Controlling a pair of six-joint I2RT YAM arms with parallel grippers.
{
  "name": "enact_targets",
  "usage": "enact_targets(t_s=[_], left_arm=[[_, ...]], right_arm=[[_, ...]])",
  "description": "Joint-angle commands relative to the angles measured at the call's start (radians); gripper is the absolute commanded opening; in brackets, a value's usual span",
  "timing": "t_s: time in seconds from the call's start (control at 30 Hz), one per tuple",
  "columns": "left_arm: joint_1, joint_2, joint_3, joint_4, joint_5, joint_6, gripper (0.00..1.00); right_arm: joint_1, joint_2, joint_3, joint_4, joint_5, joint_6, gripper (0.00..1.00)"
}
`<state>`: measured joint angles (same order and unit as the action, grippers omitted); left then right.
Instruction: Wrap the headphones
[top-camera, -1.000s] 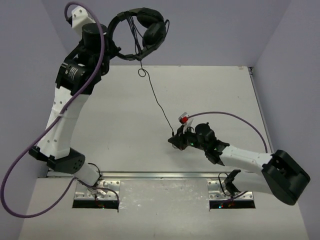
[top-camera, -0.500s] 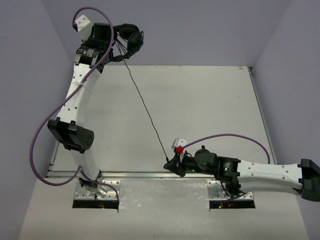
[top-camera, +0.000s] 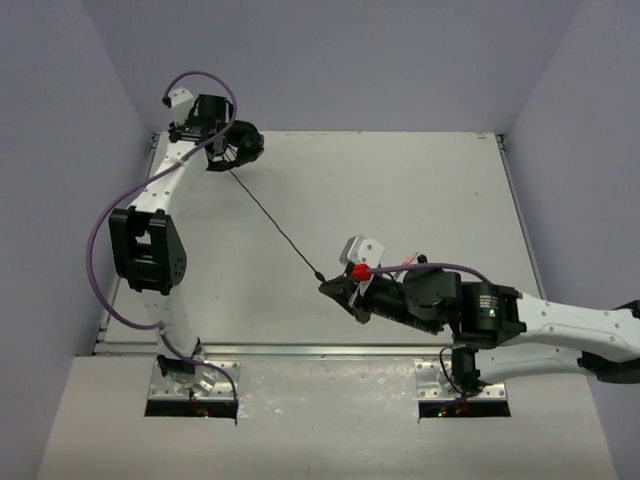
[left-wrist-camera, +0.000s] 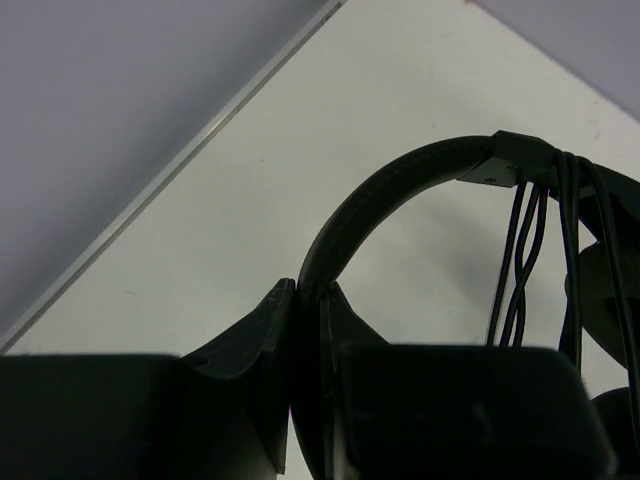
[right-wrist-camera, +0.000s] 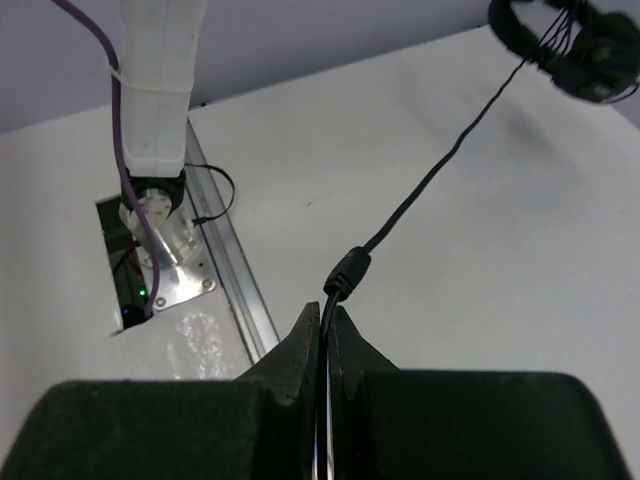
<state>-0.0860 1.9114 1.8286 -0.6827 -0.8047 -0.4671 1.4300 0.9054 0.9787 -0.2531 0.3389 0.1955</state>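
Your left gripper (left-wrist-camera: 305, 325) is clamped on the headband (left-wrist-camera: 400, 180) of the headphones (top-camera: 242, 145) at far left. Your right gripper (right-wrist-camera: 322, 330), near centre, pinches the cable (top-camera: 275, 222), which runs taut between them.

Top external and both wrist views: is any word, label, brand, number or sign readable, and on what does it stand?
No readable text in any view.
headphones: plain black, no brand visible.
cable: no marking.
left gripper and right gripper: plain black, no print.
left arm and right arm: no lettering legible from the top external view.
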Motion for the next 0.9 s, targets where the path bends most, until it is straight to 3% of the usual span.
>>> enact_targets(t_s=[0.0, 0.07, 0.13, 0.3, 0.5, 0.67, 0.87], left_arm=[[0.0, -0.072, -0.09, 0.254, -0.05, 0.008, 0.0], [-0.029, -0.097, -0.196, 0.302, -0.067, 0.009, 0.0], [-0.05, -0.172, -0.302, 0.418, 0.011, 0.031, 0.0], [-0.197, -0.418, -0.777, 0.867, 0.087, 0.107, 0.0], [-0.366, -0.652, -1.122, 1.162, 0.128, 0.174, 0.0], [-0.509, -0.794, -1.261, 1.242, 0.119, 0.307, 0.0], [-0.635, -1.012, -1.367, 1.18, 0.288, 0.36, 0.0]], right_arm=[[0.018, 0.049, 0.17, -0.13, 0.011, -0.142, 0.01], [0.017, 0.09, 0.275, -0.14, 0.051, -0.236, 0.01], [-0.012, 0.131, 0.348, -0.147, 0.048, -0.309, 0.01], [-0.231, 0.26, 0.697, -0.283, -0.142, -0.33, 0.01], [-0.414, 0.458, 0.991, -0.408, -0.257, -0.332, 0.01], [-0.551, 0.585, 1.179, -0.451, -0.336, -0.312, 0.01], [-0.81, 0.667, 1.197, -0.422, -0.558, -0.251, 0.01]])
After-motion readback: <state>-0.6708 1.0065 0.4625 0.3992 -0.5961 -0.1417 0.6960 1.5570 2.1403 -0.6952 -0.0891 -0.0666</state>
